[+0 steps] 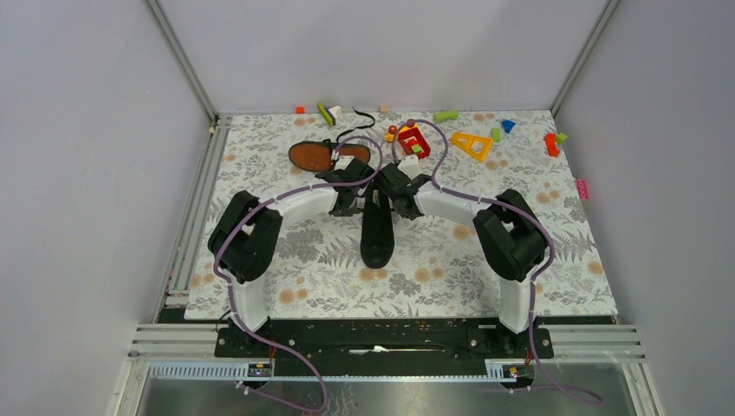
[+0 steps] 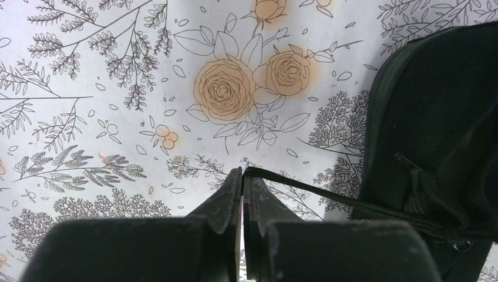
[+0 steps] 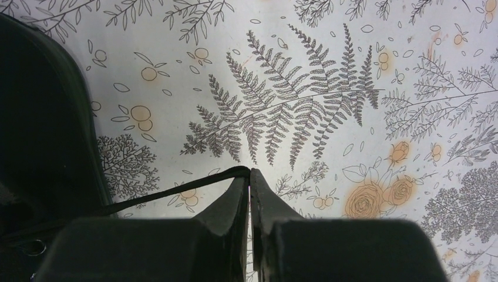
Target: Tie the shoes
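A black sneaker (image 1: 377, 232) lies at the table's middle, toe towards the arms. A second shoe lies at the back left, its orange-brown sole (image 1: 310, 155) showing. My left gripper (image 1: 351, 198) is by the near shoe's left side, shut on a thin black lace (image 2: 305, 189) that runs taut to the shoe (image 2: 434, 111). My right gripper (image 1: 400, 196) is by the shoe's right side, shut on the other lace (image 3: 176, 189), which runs left to the shoe (image 3: 41, 117). Both laces leave the fingertips at the tips (image 2: 242, 171) (image 3: 251, 171).
Small colourful toy blocks lie along the back: a red one (image 1: 414, 140), a yellow triangle (image 1: 472, 144), green (image 1: 445, 115) and orange pieces (image 1: 551, 144), a pink one (image 1: 582, 187) at the right edge. The floral mat (image 1: 451, 269) covers the table; walls enclose three sides.
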Controlling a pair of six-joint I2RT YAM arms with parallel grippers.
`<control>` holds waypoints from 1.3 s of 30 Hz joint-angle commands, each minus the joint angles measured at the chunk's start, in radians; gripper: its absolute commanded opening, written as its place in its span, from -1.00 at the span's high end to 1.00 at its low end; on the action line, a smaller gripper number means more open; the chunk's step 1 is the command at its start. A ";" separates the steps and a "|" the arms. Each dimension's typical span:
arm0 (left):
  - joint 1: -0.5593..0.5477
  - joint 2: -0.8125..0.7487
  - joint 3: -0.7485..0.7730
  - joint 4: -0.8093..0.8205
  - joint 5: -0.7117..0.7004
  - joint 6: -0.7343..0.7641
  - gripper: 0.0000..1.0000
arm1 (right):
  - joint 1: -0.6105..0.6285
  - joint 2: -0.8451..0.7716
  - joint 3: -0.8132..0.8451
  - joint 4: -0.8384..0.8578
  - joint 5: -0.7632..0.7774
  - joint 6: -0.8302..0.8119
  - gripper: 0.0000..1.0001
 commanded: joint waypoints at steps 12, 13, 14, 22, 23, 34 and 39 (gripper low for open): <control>0.097 -0.609 -0.190 0.112 0.141 0.063 -0.97 | -0.112 -0.584 -0.228 0.224 -0.561 -0.088 -0.86; 0.118 -0.681 -0.235 0.146 0.170 0.045 -0.97 | -0.126 -0.630 -0.275 0.271 -0.571 -0.082 -0.87; 0.145 -0.723 -0.283 0.185 0.192 0.029 -0.98 | -0.140 -0.682 -0.328 0.321 -0.570 -0.075 -0.87; 0.182 -1.015 -0.767 0.601 -0.041 0.128 -0.97 | -0.211 -1.058 -0.782 0.678 -0.266 -0.073 -0.99; 0.186 -1.052 -0.809 0.639 -0.078 0.144 -0.97 | -0.226 -1.086 -0.803 0.657 -0.253 -0.077 -0.99; 0.353 -1.016 -0.986 1.001 -0.180 0.401 -0.98 | -0.445 -1.126 -0.910 0.684 -0.141 -0.261 -0.99; 0.451 -0.812 -1.045 1.277 -0.112 0.453 -0.98 | -0.473 -1.051 -1.069 1.057 -0.132 -0.397 -0.94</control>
